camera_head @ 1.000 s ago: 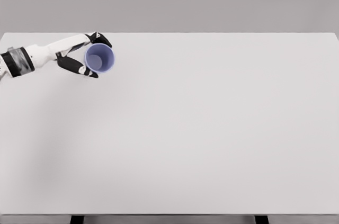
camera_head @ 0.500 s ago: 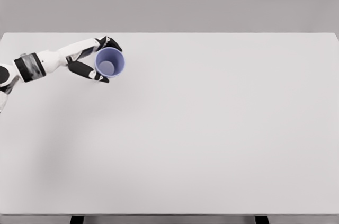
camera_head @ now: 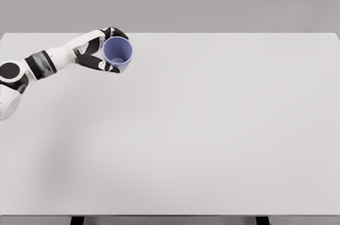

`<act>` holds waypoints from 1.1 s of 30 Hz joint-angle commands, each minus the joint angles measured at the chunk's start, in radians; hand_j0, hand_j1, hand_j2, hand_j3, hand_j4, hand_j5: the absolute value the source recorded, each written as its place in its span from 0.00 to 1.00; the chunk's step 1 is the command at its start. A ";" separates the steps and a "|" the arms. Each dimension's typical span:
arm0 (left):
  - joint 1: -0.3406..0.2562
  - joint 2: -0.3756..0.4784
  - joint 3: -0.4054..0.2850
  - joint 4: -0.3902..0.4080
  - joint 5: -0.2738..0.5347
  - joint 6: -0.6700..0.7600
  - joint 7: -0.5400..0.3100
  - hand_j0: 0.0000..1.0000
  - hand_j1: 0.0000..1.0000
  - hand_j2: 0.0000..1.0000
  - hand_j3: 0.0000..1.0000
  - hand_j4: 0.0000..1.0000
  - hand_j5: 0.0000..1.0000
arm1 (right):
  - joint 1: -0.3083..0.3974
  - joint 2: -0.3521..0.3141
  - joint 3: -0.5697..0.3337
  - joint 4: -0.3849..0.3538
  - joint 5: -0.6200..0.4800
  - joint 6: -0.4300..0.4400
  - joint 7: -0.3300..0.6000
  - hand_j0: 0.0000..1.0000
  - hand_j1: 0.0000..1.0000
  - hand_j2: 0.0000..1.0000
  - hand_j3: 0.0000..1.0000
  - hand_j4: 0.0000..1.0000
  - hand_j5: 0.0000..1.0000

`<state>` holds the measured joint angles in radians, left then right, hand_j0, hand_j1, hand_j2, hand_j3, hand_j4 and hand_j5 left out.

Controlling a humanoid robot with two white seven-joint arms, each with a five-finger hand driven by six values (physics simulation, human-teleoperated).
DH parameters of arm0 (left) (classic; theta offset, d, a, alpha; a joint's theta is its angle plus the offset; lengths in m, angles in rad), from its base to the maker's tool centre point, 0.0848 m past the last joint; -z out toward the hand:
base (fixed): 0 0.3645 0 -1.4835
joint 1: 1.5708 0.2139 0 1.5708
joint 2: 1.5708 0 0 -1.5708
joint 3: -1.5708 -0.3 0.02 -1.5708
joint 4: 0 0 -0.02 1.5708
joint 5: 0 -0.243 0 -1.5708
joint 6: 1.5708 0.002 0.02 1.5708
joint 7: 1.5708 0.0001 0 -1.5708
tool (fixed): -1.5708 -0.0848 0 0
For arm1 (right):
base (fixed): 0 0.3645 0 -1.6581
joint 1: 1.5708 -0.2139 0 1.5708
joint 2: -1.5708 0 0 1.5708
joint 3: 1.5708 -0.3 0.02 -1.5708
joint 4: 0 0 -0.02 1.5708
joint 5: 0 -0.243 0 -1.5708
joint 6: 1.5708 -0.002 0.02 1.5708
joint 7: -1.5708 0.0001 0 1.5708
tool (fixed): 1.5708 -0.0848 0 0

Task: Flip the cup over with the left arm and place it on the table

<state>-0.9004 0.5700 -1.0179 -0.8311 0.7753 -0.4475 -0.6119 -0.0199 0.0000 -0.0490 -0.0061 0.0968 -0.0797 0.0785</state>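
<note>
A lavender-blue cup (camera_head: 118,53) is near the table's far left, its open mouth turned up toward the camera so the inside bottom shows. My left hand (camera_head: 106,50) is shut on the cup from its left side, dark fingers wrapping above and below it. The white left arm runs in from the left edge. Whether the cup touches the table I cannot tell. The right arm is out of view.
The white table (camera_head: 212,129) fills most of the view, with its far edge just behind the cup and a grey wall beyond. Dark table legs show at the bottom edge.
The left hand has carried the cup to the right and slightly farther back. The cup's mouth has tilted more upright.
</note>
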 commanded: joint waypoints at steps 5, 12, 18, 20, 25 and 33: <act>-0.002 -0.038 0.053 0.016 0.019 0.153 0.001 0.40 0.40 0.40 0.40 0.40 0.40 | 0.000 0.000 0.000 0.000 0.000 0.000 0.001 1.00 1.00 1.00 1.00 1.00 1.00; -0.002 -0.139 0.165 0.167 0.007 0.193 0.001 0.40 0.40 0.40 0.40 0.40 0.40 | 0.000 0.000 0.000 0.000 0.000 0.000 0.001 1.00 1.00 1.00 1.00 1.00 1.00; -0.005 -0.242 0.292 0.326 -0.105 0.224 0.001 0.40 0.40 0.40 0.40 0.40 0.40 | 0.000 0.000 0.000 0.000 0.000 0.000 0.000 1.00 1.00 1.00 1.00 1.00 1.00; -0.003 -0.245 0.292 0.326 -0.105 0.224 0.001 0.40 0.40 0.40 0.40 0.40 0.40 | 0.000 0.000 0.000 0.000 0.000 0.000 0.001 1.00 1.00 1.00 1.00 1.00 1.00; 0.000 -0.256 0.291 0.328 -0.108 0.221 0.001 0.48 0.48 0.48 0.48 0.48 0.48 | 0.000 0.000 0.000 0.000 0.000 0.000 0.000 1.00 1.00 1.00 1.00 1.00 1.00; 0.002 -0.254 0.292 0.325 -0.108 0.214 0.001 0.77 0.77 0.77 0.77 0.77 0.77 | 0.000 0.000 0.000 0.000 0.000 0.000 0.000 1.00 1.00 1.00 1.00 1.00 1.00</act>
<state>-0.9004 0.3159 -0.7297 -0.5040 0.6624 -0.2326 -0.6112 -0.0199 0.0000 -0.0490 -0.0061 0.0968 -0.0797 0.0786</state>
